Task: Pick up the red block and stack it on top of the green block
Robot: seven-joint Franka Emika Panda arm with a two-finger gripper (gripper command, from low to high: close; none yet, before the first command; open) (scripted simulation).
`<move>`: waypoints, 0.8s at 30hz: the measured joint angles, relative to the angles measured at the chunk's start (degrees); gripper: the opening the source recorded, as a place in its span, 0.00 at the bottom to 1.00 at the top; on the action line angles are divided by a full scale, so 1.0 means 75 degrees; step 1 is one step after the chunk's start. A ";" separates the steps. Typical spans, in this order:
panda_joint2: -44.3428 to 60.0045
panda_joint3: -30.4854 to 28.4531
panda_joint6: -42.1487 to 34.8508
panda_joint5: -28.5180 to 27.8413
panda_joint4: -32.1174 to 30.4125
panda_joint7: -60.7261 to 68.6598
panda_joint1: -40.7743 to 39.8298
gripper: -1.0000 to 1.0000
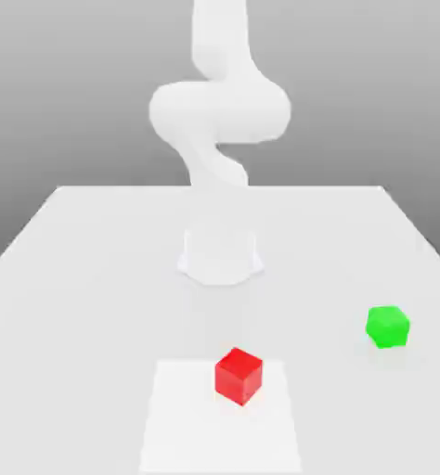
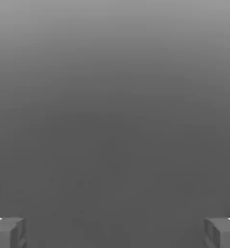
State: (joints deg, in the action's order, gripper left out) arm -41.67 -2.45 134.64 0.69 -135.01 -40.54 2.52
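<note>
The red block (image 1: 239, 376) is a small bright cube resting on a paler square patch (image 1: 220, 417) near the front of the white table (image 1: 84, 278). The green block (image 1: 388, 327), about the same size, sits apart from it toward the exterior view's right and a little farther back. In the hand view my gripper (image 2: 115, 233) is open: its two grey fingertips (image 2: 8, 232) stand far apart, with nothing but plain grey background between them. The white arm (image 1: 219, 111) rises high behind both blocks, well away from them.
The arm's round base (image 1: 220, 252) stands at the table's middle, behind the blocks. The tabletop stretches wide to both sides, and its far edge meets a grey backdrop.
</note>
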 joint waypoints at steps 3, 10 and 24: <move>0.0810 -0.0412 0.0534 0.0131 -0.0593 0.1005 0.0451 0.50; 0.2683 -0.1067 0.1740 0.0358 -0.1937 0.3254 0.1327 0.50; 0.6279 -0.1006 0.4342 0.0409 -0.3525 0.6192 0.1703 0.50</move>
State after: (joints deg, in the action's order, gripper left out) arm 5.42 -9.99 167.21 3.75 -161.45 5.90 15.29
